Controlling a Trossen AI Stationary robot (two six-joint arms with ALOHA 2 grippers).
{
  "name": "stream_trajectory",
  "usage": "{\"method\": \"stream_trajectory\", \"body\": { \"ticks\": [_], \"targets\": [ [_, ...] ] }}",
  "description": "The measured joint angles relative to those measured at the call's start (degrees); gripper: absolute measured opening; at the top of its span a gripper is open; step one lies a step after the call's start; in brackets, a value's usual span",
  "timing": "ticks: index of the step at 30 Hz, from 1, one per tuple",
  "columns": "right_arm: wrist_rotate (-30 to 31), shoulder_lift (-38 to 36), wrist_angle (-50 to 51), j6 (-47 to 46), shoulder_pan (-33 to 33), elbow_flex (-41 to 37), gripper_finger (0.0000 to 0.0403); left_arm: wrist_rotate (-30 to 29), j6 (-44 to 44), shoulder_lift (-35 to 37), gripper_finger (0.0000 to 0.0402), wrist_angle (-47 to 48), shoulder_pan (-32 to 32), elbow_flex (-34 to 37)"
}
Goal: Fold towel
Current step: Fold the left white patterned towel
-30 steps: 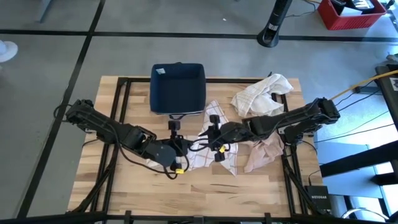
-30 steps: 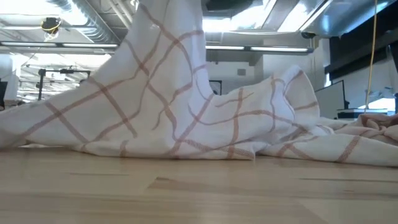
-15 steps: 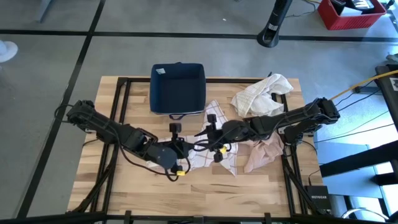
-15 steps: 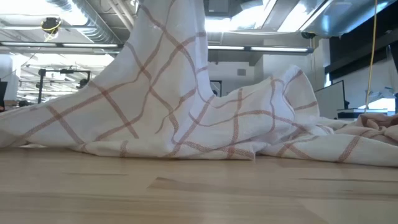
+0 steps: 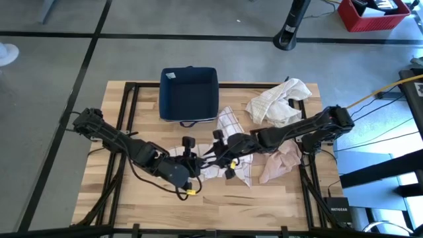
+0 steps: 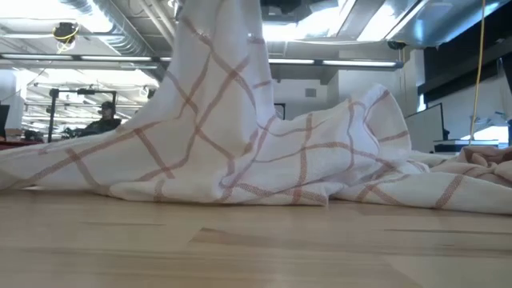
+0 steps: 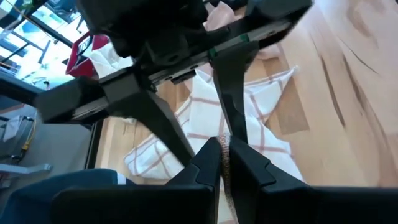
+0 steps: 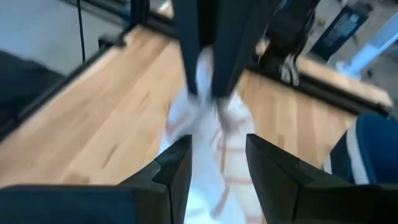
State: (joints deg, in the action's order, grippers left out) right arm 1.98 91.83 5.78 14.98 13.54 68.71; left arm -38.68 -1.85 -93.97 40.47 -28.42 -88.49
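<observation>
Plain grey concrete floor [image 5: 53, 66] all around the wooden table [image 5: 132, 205], dark seam lines running across it. Red crate [image 5: 370, 14] sits up in the far corner, black round stand base [image 5: 287, 36] nearby. Low cam shows ceiling ducts [image 6: 88, 24], strip lights [image 6: 336, 62], and a person [image 6: 104, 118] seated way back.

Bright overhead light, blurred wrist views
</observation>
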Motion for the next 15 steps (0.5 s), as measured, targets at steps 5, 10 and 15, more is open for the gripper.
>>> {"method": "stream_trajectory", "body": {
  "ticks": [5, 10, 15],
  "targets": [
    [0.4, -2.5, 4.3, -2.5, 0.0, 0.0, 0.0154, -0.2, 0.1, 0.0, 0.0017, 0.8, 0.1, 0.0],
    [-2.4, -1.6, 2.2, -2.8, 0.0, 0.0, 0.0154, -0.3, 1.7, 0.0, 0.0017, 1.0, 1.2, 0.0],
    [-0.6, 0.9, -3.8, -1.5, -0.1, 0.1, 0.0154, -0.5, 1.6, 0.0, 0.0017, 0.6, 1.2, 0.0]
  ]
}}
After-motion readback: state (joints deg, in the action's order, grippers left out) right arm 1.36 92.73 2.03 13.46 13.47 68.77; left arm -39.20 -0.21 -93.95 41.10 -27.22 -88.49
